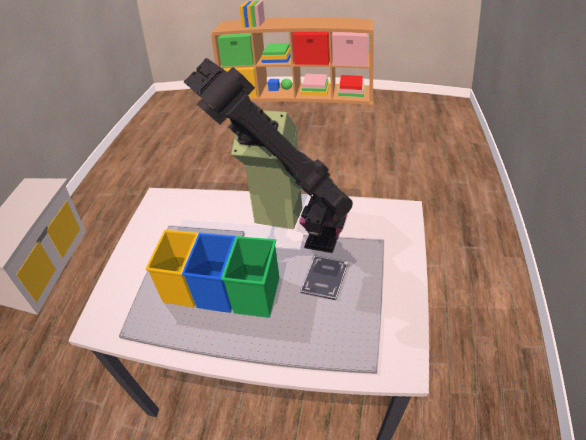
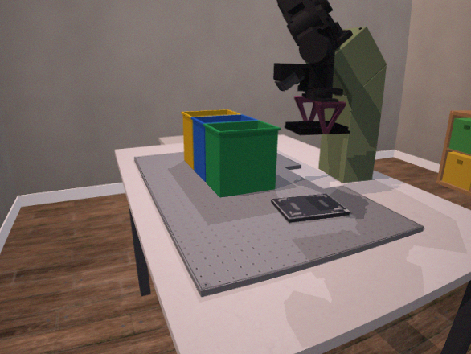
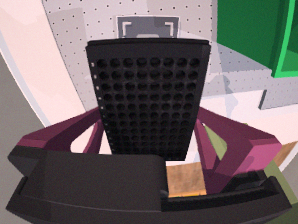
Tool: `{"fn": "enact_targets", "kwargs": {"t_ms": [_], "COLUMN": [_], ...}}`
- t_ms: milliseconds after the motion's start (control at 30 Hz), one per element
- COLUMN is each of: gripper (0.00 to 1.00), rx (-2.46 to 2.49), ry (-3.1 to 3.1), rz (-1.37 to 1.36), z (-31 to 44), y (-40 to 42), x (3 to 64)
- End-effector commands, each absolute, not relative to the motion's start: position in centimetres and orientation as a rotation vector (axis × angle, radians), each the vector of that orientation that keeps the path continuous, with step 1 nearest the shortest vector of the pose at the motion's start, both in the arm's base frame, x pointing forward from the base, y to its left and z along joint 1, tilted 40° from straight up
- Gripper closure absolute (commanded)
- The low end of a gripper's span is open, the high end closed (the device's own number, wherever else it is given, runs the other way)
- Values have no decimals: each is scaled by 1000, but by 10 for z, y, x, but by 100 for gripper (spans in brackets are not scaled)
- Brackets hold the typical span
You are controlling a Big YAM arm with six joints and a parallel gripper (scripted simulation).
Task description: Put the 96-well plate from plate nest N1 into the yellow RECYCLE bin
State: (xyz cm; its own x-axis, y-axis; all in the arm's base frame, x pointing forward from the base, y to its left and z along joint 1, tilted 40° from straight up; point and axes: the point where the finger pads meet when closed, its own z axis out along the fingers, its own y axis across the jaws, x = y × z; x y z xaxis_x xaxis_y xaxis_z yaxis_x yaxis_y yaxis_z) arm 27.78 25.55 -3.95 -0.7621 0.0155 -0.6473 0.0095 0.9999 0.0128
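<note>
Three bins stand in a touching row on the grey perforated mat (image 1: pixel 310 340) that covers most of the white bench (image 1: pixel 410 370): the yellow bin (image 1: pixel 170 285) at the far end from the arm, the blue bin (image 1: pixel 207 292) in the middle, and the green bin (image 1: pixel 250 300) nearest the plate nest (image 1: pixel 324 278). All three are upright. The olive pedestal (image 1: pixel 272 195) rises behind them, and the dark arm (image 1: pixel 280 145) reaches forward and down from it.

Below the wrist, the gripper (image 2: pixel 320 121) has its purple jaws clamped across the black 96-well plate (image 2: pixel 299 127), holding it level and well above the bench, about as high as the bin rims in the exterior view. The wrist view shows the plate (image 3: pixel 149 96) gripped by its two long edges, well side up, with the bare nest below and beyond it.

Judging from this, the step in hand is the carry to the yellow bin. Doing it well seems to call for gaining more height first, since the path crosses the green and blue bins and the plate looks barely above their rims. Keeping the plate flat should guard against slipping. Over the yellow opening, the plate probably has to tilt or turn to fit, then go fully below the rim before the jaws part, without nudging the neighbouring walls.
</note>
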Motion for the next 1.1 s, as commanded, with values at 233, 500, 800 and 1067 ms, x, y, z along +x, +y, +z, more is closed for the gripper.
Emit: {"fn": "enact_targets", "kwargs": {"t_ms": [233,500,800,1067], "gripper": [100,100,100,100], "rx": [21,27,27,-43], "ry": [2432,2432,2432,2423], "rz": [36,30,30,10], "z": [-23,-21,-21,-16], "y": [260,259,259,249], "x": [264,266,266,271]}}
